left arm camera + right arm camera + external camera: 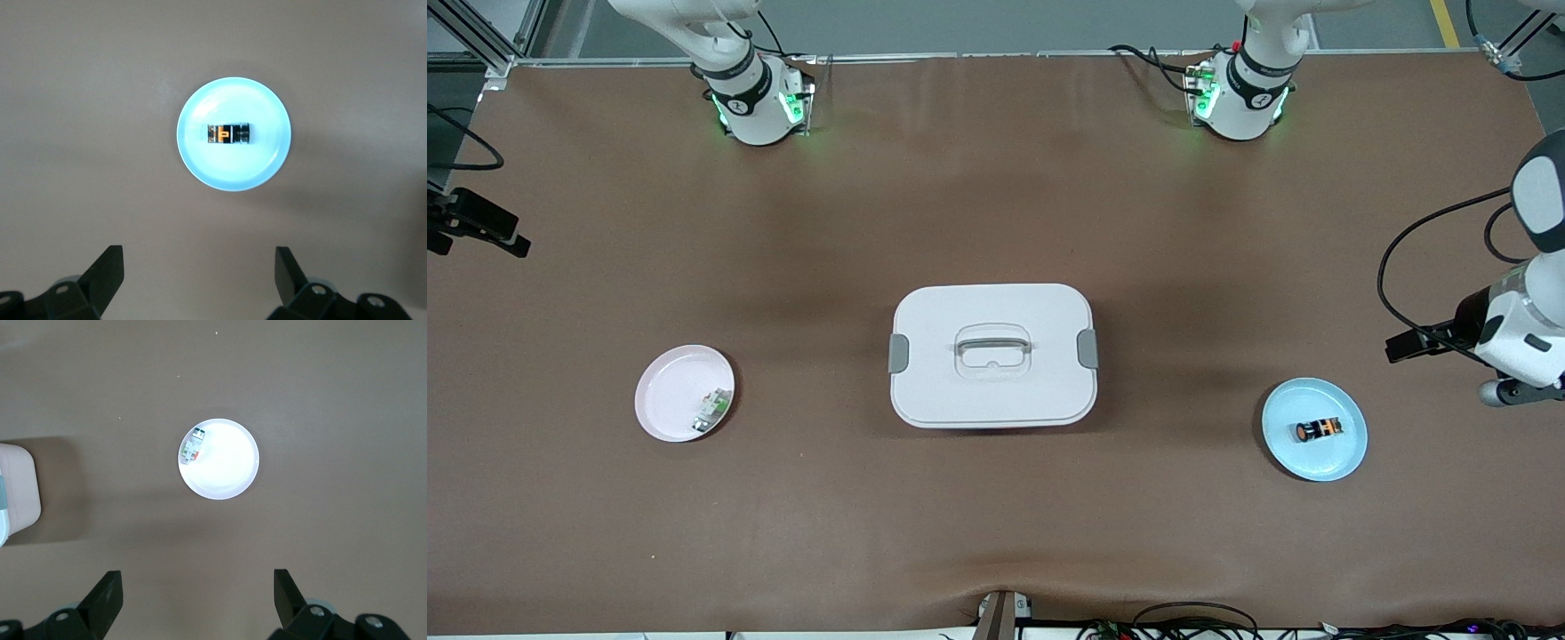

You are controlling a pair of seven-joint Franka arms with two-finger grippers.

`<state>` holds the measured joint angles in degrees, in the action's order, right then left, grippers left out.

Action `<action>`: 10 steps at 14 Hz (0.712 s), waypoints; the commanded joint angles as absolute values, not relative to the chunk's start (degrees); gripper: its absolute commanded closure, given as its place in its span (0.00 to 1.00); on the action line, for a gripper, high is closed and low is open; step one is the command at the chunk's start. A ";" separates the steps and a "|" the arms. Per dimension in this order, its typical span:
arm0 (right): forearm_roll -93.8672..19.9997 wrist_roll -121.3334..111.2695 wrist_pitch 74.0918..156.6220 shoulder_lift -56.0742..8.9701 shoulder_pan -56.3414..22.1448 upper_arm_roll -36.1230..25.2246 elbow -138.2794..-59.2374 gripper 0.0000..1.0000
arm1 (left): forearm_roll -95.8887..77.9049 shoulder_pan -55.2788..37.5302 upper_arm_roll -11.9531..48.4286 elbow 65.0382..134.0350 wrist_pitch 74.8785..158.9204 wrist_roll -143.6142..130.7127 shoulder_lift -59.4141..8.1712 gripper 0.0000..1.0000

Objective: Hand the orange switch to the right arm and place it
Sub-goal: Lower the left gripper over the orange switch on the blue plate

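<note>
The orange switch (1319,430) lies on its side in a blue plate (1343,458) toward the left arm's end of the counter (996,533). The left pincer (199,280) hangs spread above it (nothing held). The right pincer (198,600), also spread, hangs over a pink plate (660,396) holding a white-and-green part (711,411). A white lidded box (993,356) sits between the plates.

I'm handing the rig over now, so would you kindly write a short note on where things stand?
Left claw: open, empty, high over the blue plate.
Right claw: open, empty, high over the pink plate.
Orange switch: lying on its side in the blue plate, toward the left arm's end. A white-and-green part sits in the pink plate; a white lidded box stands between the plates.
Done: nothing yet.
Left: pick up the switch, hand over, place.
</note>
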<state>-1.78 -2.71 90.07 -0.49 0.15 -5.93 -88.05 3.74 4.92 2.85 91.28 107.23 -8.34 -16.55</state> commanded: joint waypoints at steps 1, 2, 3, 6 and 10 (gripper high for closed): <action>-1.32 -2.55 89.12 -0.97 1.05 -5.19 -86.75 0.00 | 4.75 5.80 2.90 97.19 113.79 -8.00 -15.82 0.00; -1.32 -2.64 89.12 -0.97 1.05 -5.19 -86.75 0.00 | 4.83 6.67 2.90 98.60 116.25 -7.82 -16.78 0.00; -1.32 -2.55 89.12 -0.97 1.05 -5.19 -86.75 0.00 | 5.01 7.29 2.99 98.96 117.76 -7.74 -18.18 0.00; -1.41 -2.55 89.12 -0.97 1.05 -5.19 -86.75 0.00 | 5.01 7.21 3.08 98.61 120.49 -7.73 -22.22 0.00; -1.41 -2.55 89.12 -0.97 1.05 -5.19 -86.75 0.00 | 5.01 7.21 3.08 98.26 126.02 -7.73 -28.02 0.00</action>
<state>-1.78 -2.71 90.06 -0.49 0.15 -5.93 -88.03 3.81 7.15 2.90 98.97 123.62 -8.10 -25.46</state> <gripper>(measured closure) 0.000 0.000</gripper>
